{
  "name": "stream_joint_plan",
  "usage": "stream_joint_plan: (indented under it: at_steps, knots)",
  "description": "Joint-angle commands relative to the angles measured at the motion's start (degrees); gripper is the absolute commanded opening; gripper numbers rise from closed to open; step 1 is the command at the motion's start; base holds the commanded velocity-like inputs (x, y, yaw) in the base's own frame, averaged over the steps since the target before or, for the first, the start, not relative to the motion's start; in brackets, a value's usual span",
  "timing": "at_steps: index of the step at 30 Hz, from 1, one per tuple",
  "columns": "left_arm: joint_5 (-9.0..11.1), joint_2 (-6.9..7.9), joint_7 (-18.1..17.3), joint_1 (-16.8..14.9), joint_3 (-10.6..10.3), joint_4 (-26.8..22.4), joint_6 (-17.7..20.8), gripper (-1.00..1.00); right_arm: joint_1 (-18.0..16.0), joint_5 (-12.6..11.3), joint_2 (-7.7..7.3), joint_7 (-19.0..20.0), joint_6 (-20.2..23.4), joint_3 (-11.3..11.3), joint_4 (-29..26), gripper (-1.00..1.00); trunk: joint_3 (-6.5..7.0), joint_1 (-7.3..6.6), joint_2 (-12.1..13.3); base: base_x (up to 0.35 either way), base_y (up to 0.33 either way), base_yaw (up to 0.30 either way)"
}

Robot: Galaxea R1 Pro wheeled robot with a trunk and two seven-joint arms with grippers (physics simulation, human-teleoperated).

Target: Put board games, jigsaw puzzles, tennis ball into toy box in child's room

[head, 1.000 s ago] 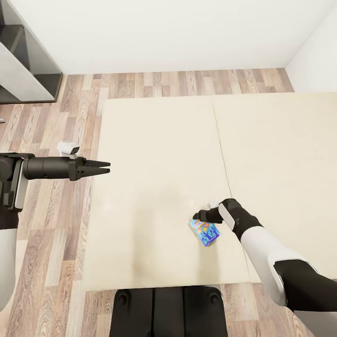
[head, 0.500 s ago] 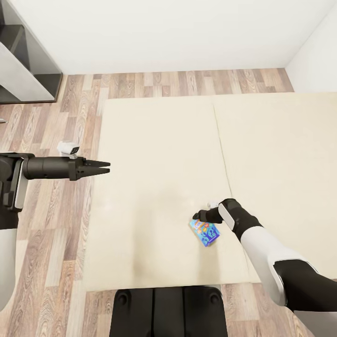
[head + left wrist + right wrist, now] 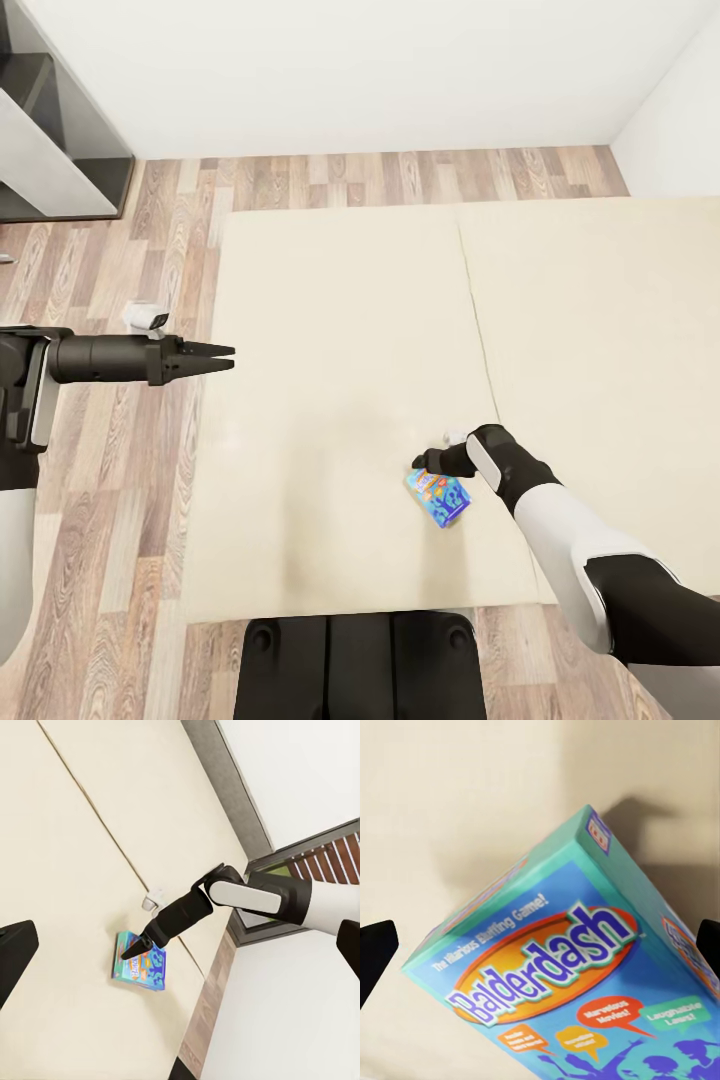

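The right end effector (image 3: 422, 466) is seen just over the far-left end of the blue board game (image 3: 439, 497), its fingers spread apart, one dark tip at each side of the right wrist view with the Balderdash box (image 3: 577, 990) between them, nothing gripped yet. The box lies flat on the bed (image 3: 340, 300) near its near edge, its long axis running from far-left to near-right. The left end effector (image 3: 222, 358) hangs well apart at the bed's left edge, fingers spread apart and empty. The right arm is judged much the nearer for the pick.
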Motion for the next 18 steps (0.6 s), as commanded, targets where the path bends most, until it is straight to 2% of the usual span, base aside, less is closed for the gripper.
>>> stream_joint_plan:
  at_steps: [1, 11, 18]
  knots:
    - [0.0, 0.02, -0.2, 0.0, 0.0, 0.0, 0.6, 1.00, 0.0, -0.4, -0.05, -0.1, 0.2, 0.3, 0.0, 1.00, -0.06, 0.03, -0.1, 0.000, 0.003, 0.000]
    - [0.0, 0.02, -0.2, 0.0, 0.0, 0.0, 0.6, 1.00, 0.0, -0.4, -0.07, -0.1, 0.2, 0.3, 0.0, 1.00, -0.06, 0.03, -0.1, 0.000, 0.001, 0.007]
    - [0.0, 0.02, -0.2, 0.0, -0.2, 0.0, 0.6, 1.00, 0.0, -0.4, -0.11, -0.1, 0.2, 0.3, 0.0, 1.00, -0.06, 0.03, -0.1, 0.000, 0.000, 0.143]
